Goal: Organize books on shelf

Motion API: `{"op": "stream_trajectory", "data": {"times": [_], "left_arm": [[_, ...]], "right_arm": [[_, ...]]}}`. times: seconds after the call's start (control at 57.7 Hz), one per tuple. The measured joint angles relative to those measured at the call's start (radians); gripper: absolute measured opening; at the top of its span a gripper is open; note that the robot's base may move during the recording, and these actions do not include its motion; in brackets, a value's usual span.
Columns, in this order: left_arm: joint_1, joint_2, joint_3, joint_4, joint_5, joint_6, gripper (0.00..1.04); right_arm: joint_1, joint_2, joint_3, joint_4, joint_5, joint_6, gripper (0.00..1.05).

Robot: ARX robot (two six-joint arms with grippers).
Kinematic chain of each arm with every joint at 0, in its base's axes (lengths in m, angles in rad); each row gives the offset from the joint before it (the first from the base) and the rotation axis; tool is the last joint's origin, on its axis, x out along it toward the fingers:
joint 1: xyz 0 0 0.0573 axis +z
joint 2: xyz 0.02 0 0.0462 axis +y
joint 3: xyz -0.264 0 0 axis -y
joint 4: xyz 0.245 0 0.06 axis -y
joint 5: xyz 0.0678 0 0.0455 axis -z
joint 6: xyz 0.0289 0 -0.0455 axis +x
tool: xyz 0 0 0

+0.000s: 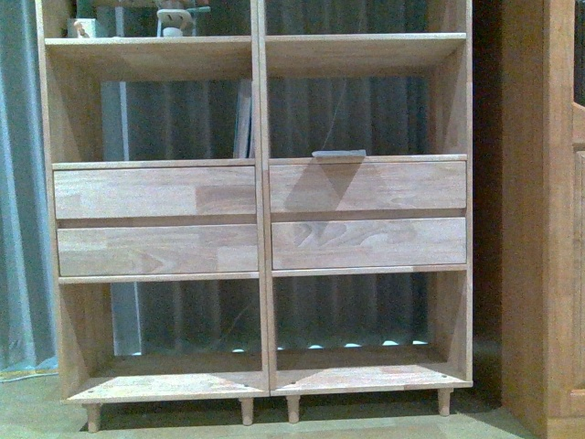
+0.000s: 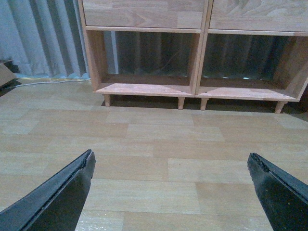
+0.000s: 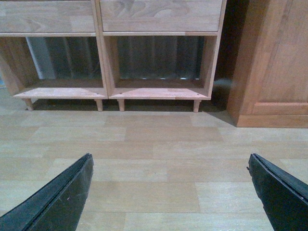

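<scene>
Front view: large light-wood bookcase (image 1: pixel 260 219), two columns of open compartments, fills most of the frame. Four plain drawer fronts (image 1: pixel 155 192) form a band across the centre. Short peg legs (image 1: pixel 246 410) sit along the bottom edge.

Thin grey-blue book (image 1: pixel 338 154) lies flat on the board above the right-column drawers, just right of frame centre, at the front edge of that compartment. Tall pale book (image 1: pixel 243 119) stands upright in the left-column compartment at the same level, just beside the central divider. Whether it touches the divider cannot be told. The two books are in separate compartments, apart from each other.

Small pale figurine (image 1: pixel 174 16) stands on the shelf at upper left, cropped by the top edge. Grey-blue pleated curtain (image 1: pixel 18 183) hangs behind and shows through the open backs. Plain wooden cabinet (image 1: pixel 548 219) runs down the right edge of the frame, with a dark gap between it and the bookcase.

Left wrist view: left hand (image 2: pixel 169 156) is spread wide. Its black fingers (image 2: pixel 62 192) are far apart, with pale wood-plank floor (image 2: pixel 159 144) showing between them. The bookcase's lowest compartments face the camera.

Right wrist view: right hand (image 3: pixel 169 156) is also spread wide, with floor between its fingers (image 3: pixel 57 197). The bookcase's lower right compartment and the cabinet lie beyond it.
</scene>
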Motion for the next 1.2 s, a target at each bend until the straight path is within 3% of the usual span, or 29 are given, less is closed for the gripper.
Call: {"op": "stream_trajectory", "data": {"times": [1.196], "left_arm": [[0.000, 0.000, 0.000, 0.000, 0.000, 0.000, 0.98]], "right_arm": [[0.000, 0.000, 0.000, 0.000, 0.000, 0.000, 0.98]]}}
